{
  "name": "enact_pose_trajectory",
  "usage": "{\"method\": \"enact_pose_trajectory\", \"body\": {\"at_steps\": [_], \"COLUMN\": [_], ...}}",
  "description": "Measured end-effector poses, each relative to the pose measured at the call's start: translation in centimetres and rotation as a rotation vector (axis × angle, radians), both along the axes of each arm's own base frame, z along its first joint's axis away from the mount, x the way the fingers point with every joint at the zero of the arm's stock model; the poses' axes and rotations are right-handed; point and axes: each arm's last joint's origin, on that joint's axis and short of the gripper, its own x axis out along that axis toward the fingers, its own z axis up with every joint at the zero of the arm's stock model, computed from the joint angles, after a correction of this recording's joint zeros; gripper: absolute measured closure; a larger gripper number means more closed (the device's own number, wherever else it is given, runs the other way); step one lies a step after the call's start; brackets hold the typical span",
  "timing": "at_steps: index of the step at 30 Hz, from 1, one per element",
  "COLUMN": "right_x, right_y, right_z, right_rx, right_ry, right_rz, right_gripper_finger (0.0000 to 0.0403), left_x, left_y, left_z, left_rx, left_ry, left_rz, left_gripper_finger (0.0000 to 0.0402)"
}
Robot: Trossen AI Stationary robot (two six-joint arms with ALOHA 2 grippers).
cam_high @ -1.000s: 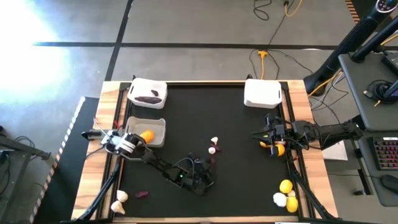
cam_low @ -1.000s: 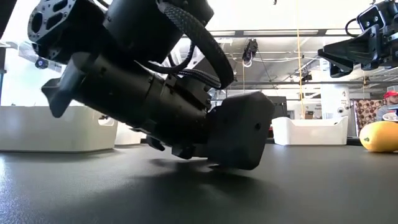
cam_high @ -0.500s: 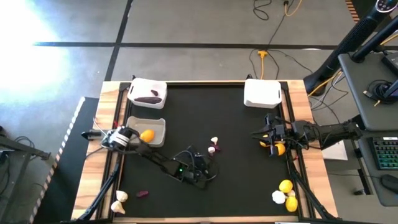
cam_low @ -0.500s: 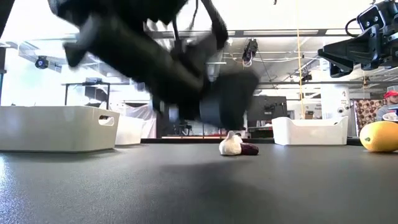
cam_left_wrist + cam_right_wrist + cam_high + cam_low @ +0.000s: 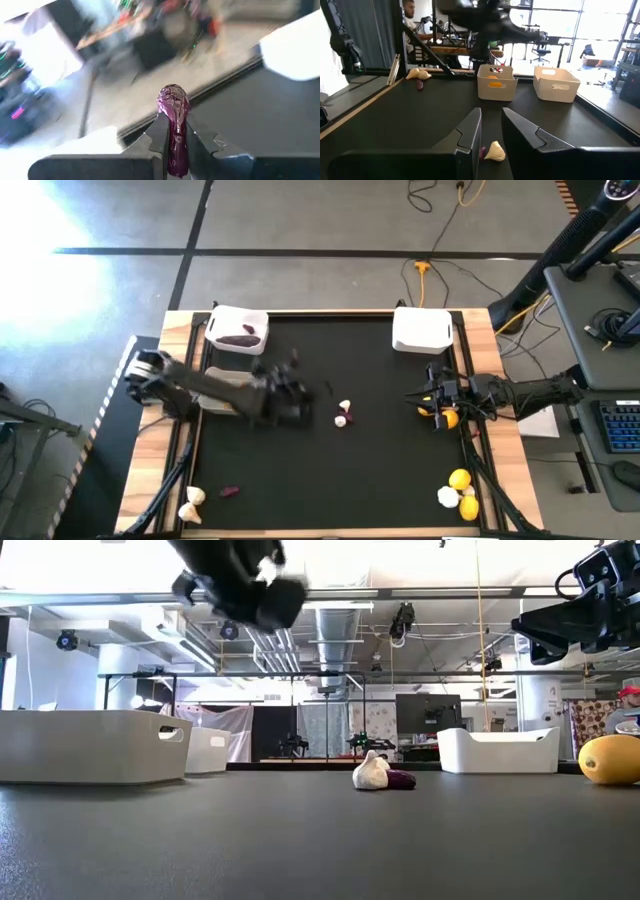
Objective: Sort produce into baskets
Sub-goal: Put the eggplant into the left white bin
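My left gripper (image 5: 300,388) is raised above the table beside the middle-left basket (image 5: 222,406), which my arm partly hides. It is shut on a dark purple piece (image 5: 173,117). The far-left basket (image 5: 237,330) holds purple pieces. The far-right basket (image 5: 421,330) stands at the back. My right gripper (image 5: 424,394) hovers open and empty by a lemon (image 5: 444,419) at the right edge. Two garlic bulbs (image 5: 345,406) and a purple piece (image 5: 340,420) lie mid-table. My left gripper pinches the purple piece between its two fingers on the piece's rear part (image 5: 175,137). The piece lies along the fingers, and its free end (image 5: 172,97) sticks out past the fingertips. It is lifted clear of the table.
Two lemons and a garlic bulb (image 5: 458,490) lie at the near right corner. Two garlic bulbs (image 5: 192,500) and a purple piece (image 5: 228,491) lie at the near left. The black mat between the arms is open.
My left gripper has risen from low over the near middle of the table. It has swung toward the far and left side, to the left baskets, carrying the purple piece clear of the table. The mid-table garlic and purple piece are now uncovered.
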Motion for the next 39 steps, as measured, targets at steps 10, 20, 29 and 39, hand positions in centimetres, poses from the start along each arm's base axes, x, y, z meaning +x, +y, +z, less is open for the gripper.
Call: {"method": "enact_pose_trajectory", "body": {"at_steps": [10,20,29,39], "right_x": [0.0,0.0,0.0,0.0], "right_y": [0.0,0.0,0.0,0.0], "right_z": [0.0,0.0,0.0,0.0], "right_rx": [0.000,0.000,0.000,0.000], "right_ry": [0.000,0.000,0.000,0.000], "right_rz": [0.000,0.000,0.000,0.000], "right_gripper_finger": [0.0335,0.0335,0.0335,0.0335], "left_x": [-4.8,-9.8,-10.5,-10.5], "left_y": [16.8,25.4,27.4,26.8], "left_z": [-1.2,-3.5,-7.2,-6.7], "left_rx": [-0.444,-0.750,-0.953,-0.940], "left_ry": [0.258,0.249,0.309,0.355], "left_rz": [0.381,0.497,0.468,0.450], "left_gripper_finger": [0.0380,0.0380,0.0372,0.0279]}}
